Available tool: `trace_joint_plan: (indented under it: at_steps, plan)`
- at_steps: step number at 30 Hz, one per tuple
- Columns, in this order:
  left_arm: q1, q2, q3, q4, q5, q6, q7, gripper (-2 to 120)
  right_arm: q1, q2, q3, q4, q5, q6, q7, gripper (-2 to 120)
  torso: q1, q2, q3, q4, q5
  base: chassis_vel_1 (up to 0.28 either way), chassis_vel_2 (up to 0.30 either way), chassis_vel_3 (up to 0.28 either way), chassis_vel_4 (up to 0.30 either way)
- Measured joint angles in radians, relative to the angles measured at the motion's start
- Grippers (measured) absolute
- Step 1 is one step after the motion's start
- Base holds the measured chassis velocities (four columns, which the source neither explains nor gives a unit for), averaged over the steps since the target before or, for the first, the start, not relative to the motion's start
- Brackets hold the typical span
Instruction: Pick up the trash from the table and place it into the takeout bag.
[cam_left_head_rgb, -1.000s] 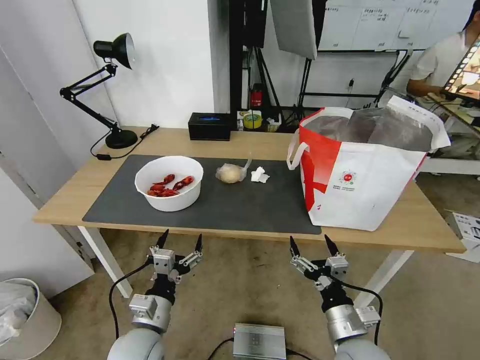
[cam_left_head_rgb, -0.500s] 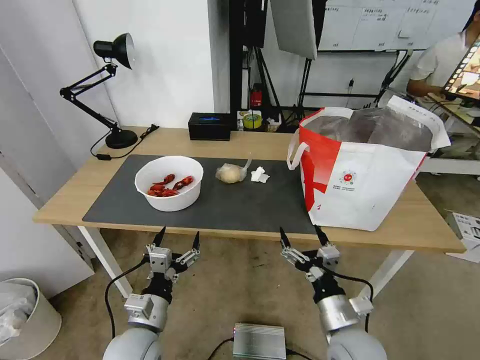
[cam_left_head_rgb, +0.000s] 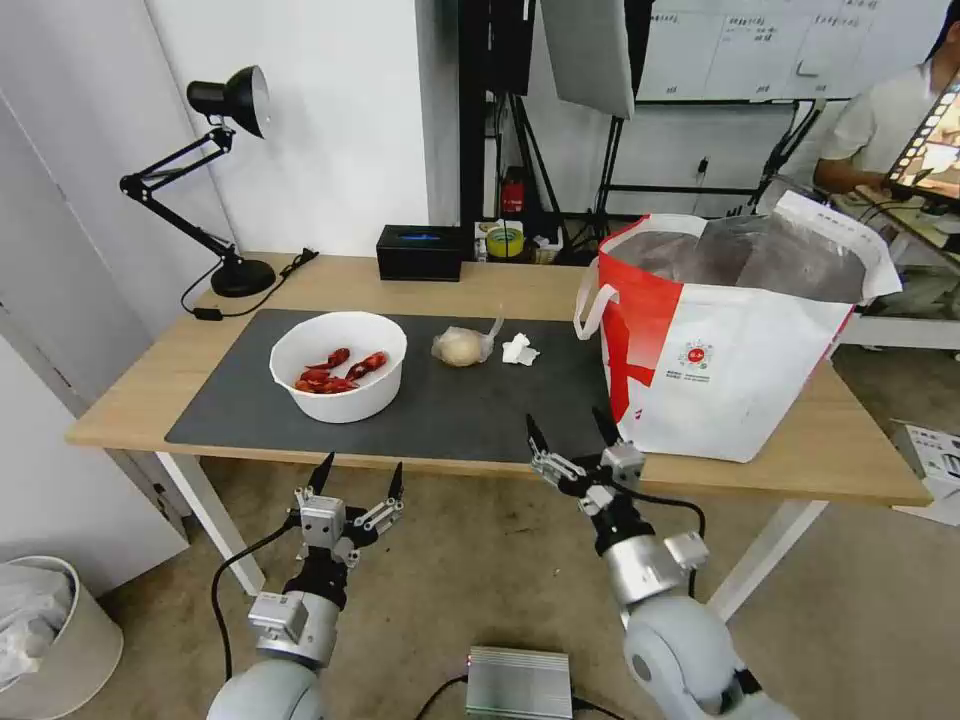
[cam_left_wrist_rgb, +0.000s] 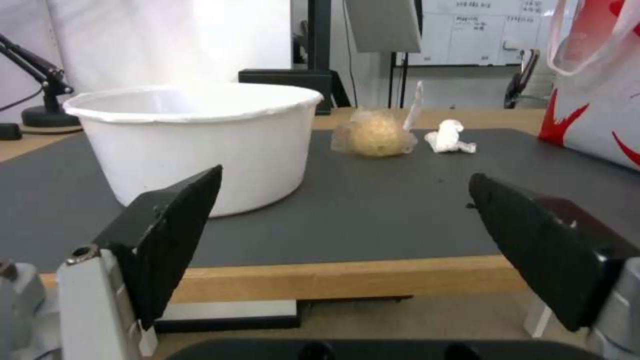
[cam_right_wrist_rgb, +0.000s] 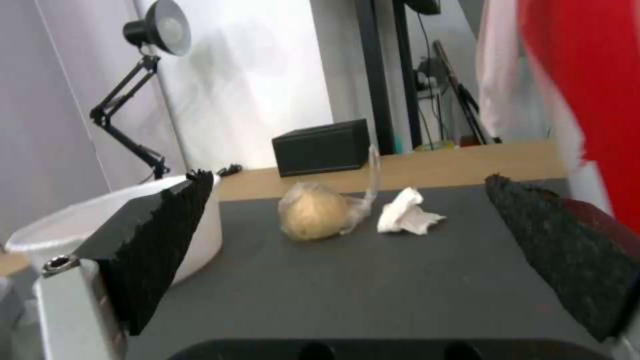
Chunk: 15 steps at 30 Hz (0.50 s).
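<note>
Nothing bagged yet: bowl (cam_left_head_rgb: 338, 365), bagged lump (cam_left_head_rgb: 460, 347) & tissue (cam_left_head_rgb: 519, 350) sit mid-mat, takeout bag (cam_left_head_rgb: 730, 340) at tabletop's right end. Right gripper (cam_left_head_rgb: 574, 432) at front edge, jaws apart, empty; left gripper (cam_left_head_rgb: 358, 479) parked below, open.

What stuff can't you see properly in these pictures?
- Inside the takeout bag: head view, its tall walls and silver lining hide whatever is in it.
- The red shells in the white bowl: left wrist view, the bowl's wall hides them.
- The beige lump in the clear bag: too wrapped to tell what it is.
- The bag's small logo: head view, print too small to read.
- The takeout bag in the right wrist view: cut off by the edge.
</note>
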Motion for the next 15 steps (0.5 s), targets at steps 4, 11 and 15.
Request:
trace_joint_plan:
  at_steps: [4,11,15]
  plan:
    - [0.007,-0.002,-0.001,-0.003,0.005,-0.004,0.000,100,0.114,-0.006,-0.049,-0.045,0.048,-0.035,0.031,100,0.000,0.000,0.000,0.0001,-0.0002,0.000,0.000,0.000,0.000]
    - [0.027,-0.006,0.002,-0.012,0.020,-0.010,0.000,100,0.267,0.011,-0.128,-0.122,0.091,-0.071,0.081,100,0.000,0.000,0.000,0.0002,-0.0004,0.000,0.000,0.000,0.000]
    - [0.031,-0.013,0.005,-0.005,0.027,-0.014,0.000,100,0.362,0.035,-0.167,-0.196,0.118,-0.106,0.124,100,0.000,0.000,0.000,0.0002,-0.0003,0.000,0.000,0.000,0.000]
